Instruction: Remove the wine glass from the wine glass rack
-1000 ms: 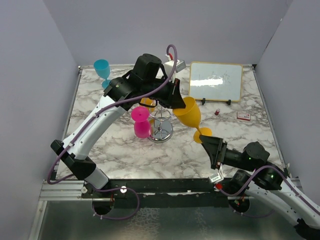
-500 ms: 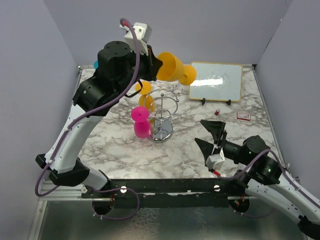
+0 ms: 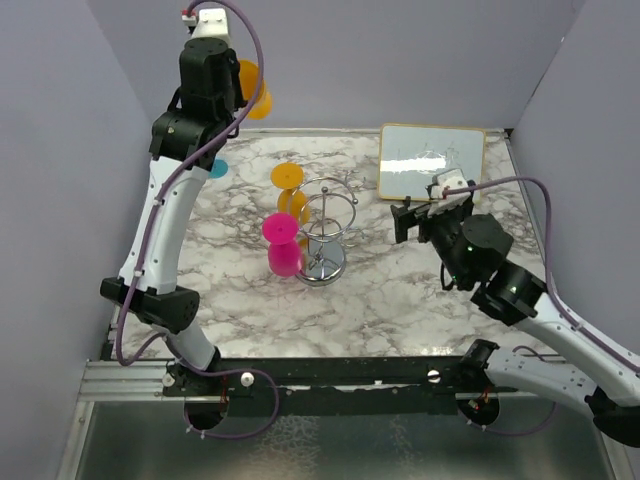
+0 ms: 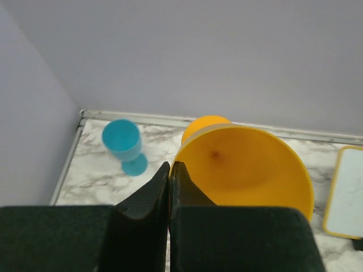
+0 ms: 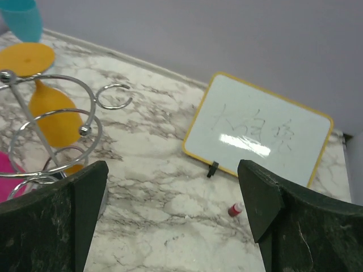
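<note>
My left gripper (image 4: pixel 169 165) is shut on the rim of an orange wine glass (image 4: pixel 249 170), one finger inside the bowl and one outside. In the top view that wine glass (image 3: pixel 254 92) is held high against the back wall, far left of the chrome wine glass rack (image 3: pixel 327 232). A second orange glass (image 3: pixel 289 190) hangs upside down on the rack (image 5: pixel 51 127), and a pink glass (image 3: pixel 282 243) is at the rack's left side. My right gripper (image 5: pixel 173 190) (image 3: pixel 420 214) is open and empty, right of the rack.
A blue glass (image 4: pixel 122 144) stands on the marble table in the far left corner. A yellow-framed whiteboard (image 3: pixel 432 160) leans at the back right, with a small red bottle (image 5: pixel 235 209) in front of it. Grey walls close in the left, back and right sides.
The left arm has carried the orange wine glass from beside the rack up and to the back left. The right gripper opened and moved from the glass's foot to the rack's right.
</note>
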`<control>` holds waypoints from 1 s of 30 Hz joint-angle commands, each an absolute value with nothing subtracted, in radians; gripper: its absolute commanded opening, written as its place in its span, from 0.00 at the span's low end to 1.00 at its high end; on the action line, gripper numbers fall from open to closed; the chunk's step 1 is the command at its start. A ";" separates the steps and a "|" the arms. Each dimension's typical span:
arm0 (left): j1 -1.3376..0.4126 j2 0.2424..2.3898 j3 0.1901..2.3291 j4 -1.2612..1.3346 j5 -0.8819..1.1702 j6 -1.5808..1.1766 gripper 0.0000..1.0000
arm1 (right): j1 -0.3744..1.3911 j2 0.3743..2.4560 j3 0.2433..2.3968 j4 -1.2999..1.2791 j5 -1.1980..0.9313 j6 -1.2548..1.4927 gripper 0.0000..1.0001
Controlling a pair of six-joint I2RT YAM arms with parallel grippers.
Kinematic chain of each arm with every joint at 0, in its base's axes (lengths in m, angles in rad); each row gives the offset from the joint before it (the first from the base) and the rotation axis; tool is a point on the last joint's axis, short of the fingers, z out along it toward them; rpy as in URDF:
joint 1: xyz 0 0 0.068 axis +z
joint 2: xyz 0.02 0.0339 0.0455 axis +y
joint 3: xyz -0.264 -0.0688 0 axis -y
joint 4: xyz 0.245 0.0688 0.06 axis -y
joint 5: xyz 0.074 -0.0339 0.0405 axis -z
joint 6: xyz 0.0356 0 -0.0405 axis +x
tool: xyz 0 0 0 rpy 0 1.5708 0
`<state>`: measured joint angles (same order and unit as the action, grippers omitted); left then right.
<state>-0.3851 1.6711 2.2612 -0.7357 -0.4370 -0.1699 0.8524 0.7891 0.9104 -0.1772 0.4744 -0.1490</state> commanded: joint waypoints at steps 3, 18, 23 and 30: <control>-0.191 1.633 2.102 -0.775 -0.380 -0.253 0.00 | 0.855 0.939 1.031 -0.377 0.782 0.121 1.00; 0.135 1.656 1.681 -0.678 -0.371 -0.374 0.00 | 0.555 1.056 1.096 -0.388 0.428 0.238 1.00; 0.176 1.812 1.803 -0.665 -0.373 -0.392 0.00 | 0.477 1.108 1.102 -0.403 0.277 0.245 1.00; 0.199 2.034 2.017 -0.685 -0.335 -0.417 0.00 | 0.418 1.131 1.134 -0.418 0.199 0.242 1.00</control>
<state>0.1841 1.9560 1.9087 -0.6922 -0.3580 -0.3813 0.4351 1.1271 1.0916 -0.4068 0.2893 0.2279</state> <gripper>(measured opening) 0.018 0.996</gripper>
